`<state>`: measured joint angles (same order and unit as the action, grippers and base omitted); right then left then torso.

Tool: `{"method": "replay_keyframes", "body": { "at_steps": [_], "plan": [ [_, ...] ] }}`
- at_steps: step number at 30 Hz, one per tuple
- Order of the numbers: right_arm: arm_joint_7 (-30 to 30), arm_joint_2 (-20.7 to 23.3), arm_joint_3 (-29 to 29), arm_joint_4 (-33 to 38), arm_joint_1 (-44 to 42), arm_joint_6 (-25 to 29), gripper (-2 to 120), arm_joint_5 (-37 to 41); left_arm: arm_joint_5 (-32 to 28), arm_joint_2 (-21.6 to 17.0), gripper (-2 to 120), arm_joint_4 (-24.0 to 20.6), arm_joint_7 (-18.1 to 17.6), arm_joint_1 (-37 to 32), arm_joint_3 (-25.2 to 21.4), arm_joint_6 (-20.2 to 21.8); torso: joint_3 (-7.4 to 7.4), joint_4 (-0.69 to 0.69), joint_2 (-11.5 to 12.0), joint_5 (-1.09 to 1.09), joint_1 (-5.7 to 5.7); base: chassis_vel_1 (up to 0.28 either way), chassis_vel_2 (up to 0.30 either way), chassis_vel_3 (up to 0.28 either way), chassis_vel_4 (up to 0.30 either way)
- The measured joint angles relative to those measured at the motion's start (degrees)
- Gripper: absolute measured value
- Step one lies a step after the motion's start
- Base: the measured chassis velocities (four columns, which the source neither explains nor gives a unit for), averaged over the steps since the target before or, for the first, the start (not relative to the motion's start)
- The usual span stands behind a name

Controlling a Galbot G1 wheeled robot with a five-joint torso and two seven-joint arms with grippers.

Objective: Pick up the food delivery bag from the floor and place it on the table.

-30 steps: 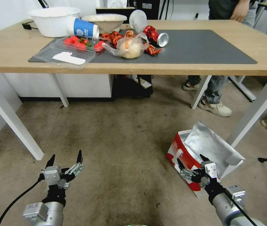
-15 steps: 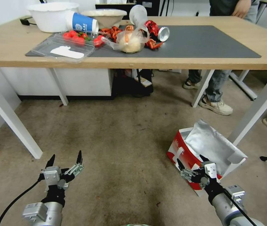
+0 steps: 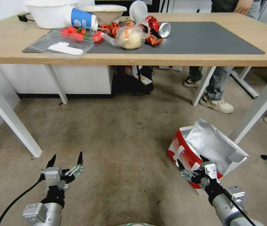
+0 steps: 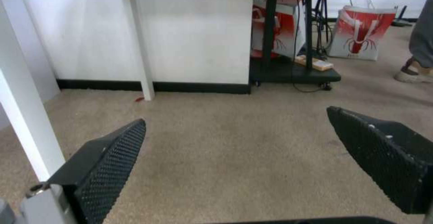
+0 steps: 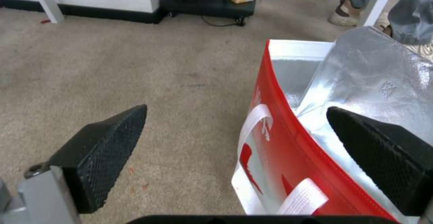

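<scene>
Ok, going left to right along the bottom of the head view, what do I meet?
Left gripper, fingers open over bare floor → right gripper, fingers open at the near red wall of the food delivery bag, which stands open, foil lining showing.

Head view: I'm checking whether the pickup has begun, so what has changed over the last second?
The whole view shifted, so the camera moved, not the things. The food delivery bag still stands on the floor, nothing grasped. The right gripper stays beside its red side, jaws open; the left gripper still waits open over the floor.
</scene>
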<state>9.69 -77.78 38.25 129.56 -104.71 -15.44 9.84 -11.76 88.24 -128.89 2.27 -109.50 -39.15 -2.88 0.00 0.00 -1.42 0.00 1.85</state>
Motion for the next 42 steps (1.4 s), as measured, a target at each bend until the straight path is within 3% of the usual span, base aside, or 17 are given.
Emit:
{"method": "replay_keyframes", "body": {
  "at_steps": [10, 18, 29, 35, 42],
  "plan": [
    [0.0, 1.5, 0.2, 0.0, 0.5, 0.2, 100, 0.2, -2.0, -0.2, 100, 0.3, 1.4, 1.0, -0.8, -1.3, 0.0, -0.01, -0.2, 0.0, 0.05, 0.0, 0.0, 0.0, 0.0],
    [0.1, 9.6, 2.5, -1.9, 6.0, 0.6, 100, 5.5, -3.6, -1.7, 100, 0.5, 2.2, 0.5, -1.7, -1.4, 0.0, 0.01, -0.3, 0.01, 0.07, 0.0, 0.0, 0.0, 0.0],
    [4.0, 23.2, 3.0, -15.7, 18.2, 6.5, 100, 12.3, -4.0, -2.1, 100, 1.3, 2.6, 1.0, -1.0, -1.3, 0.0, 0.03, -0.4, 0.01, 0.08, 0.0, 0.0, 0.0, 0.0],
    [5.4, 24.4, 3.0, -17.8, 18.9, 8.6, 100, 13.0, -4.3, -2.7, 100, 1.6, 2.7, 1.3, -0.7, -0.9, 0.0, -0.02, -0.4, 0.0, 0.09, 0.0, 0.0, 0.0, 0.0],
    [11.3, 29.9, -0.2, -31.3, 26.7, 15.5, 100, 13.3, -5.8, -3.6, 100, 2.2, 2.8, 1.4, -1.2, -0.7, 0.0, 0.0, -0.4, 0.01, 0.09, 0.0, 0.0, 0.0, 0.0]
  ]
}}
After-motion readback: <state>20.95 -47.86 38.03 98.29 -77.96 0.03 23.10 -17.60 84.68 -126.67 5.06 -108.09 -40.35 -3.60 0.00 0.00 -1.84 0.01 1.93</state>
